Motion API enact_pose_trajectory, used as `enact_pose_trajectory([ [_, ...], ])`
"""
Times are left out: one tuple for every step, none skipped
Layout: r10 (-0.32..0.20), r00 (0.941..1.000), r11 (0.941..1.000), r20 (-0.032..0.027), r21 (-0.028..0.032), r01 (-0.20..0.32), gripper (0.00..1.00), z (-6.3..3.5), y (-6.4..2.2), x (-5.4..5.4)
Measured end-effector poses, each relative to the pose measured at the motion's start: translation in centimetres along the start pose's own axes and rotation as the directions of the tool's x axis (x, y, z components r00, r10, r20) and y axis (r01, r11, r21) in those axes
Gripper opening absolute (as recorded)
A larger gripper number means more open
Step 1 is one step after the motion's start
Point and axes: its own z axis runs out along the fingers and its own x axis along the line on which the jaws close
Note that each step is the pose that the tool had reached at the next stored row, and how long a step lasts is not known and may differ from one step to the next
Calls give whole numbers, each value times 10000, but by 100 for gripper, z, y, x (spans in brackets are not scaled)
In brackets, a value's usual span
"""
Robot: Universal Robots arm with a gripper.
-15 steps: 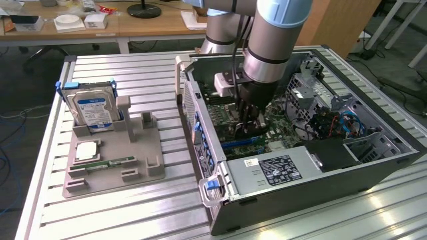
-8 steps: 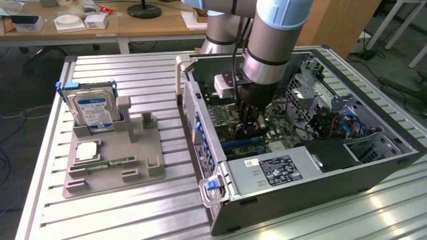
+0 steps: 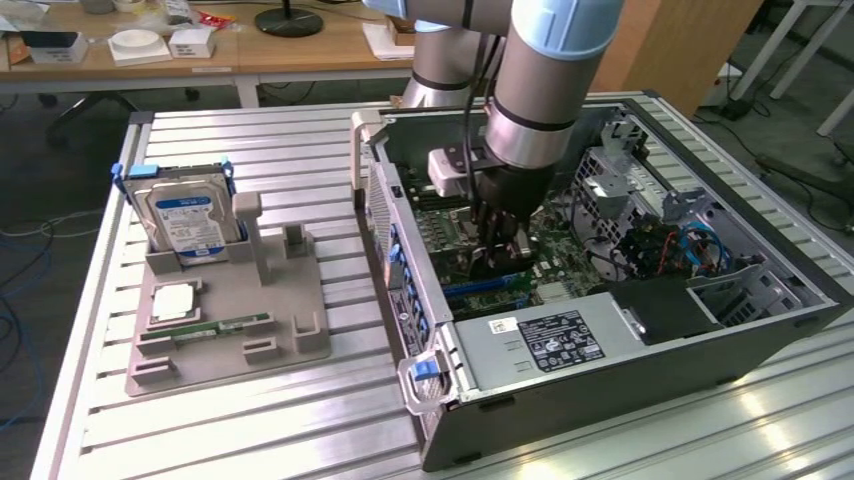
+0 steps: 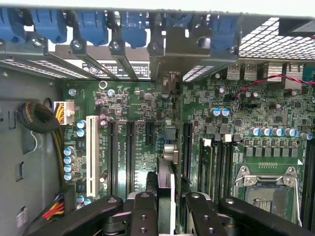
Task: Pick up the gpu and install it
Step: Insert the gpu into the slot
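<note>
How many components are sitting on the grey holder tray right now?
3: the hard drive standing at the far end of the tray, a pale square part lying nearer, and the green memory stick beside it. None looks hidden.

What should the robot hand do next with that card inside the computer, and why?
Probably ease straight down a little. The gripper is shut on the gpu, held on edge over the green motherboard inside the computer case. Its metal end already meets the rear bracket opening, so a gentle downward push looks likeliest to seat it.
</note>
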Motion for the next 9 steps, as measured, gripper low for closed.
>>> enact_pose_trajectory([
  [-2,10000,10000,0,4,2,27,1,-1,-6],
  [-3,10000,10000,-1,6,3,27,2,-1,-8],
  [-2,10000,10000,-1,7,2,27,3,3,-8],
  [-2,10000,10000,0,8,2,27,3,9,-8],
  [-2,10000,10000,0,8,2,27,4,17,-9],
  [-2,10000,10000,0,9,2,27,5,25,-9],
  [-2,10000,10000,2,10,2,27,6,32,-9],
  [-2,10000,10000,0,9,2,27,8,36,-9],
  [-4,10000,10000,0,9,4,27,11,36,-8],
])
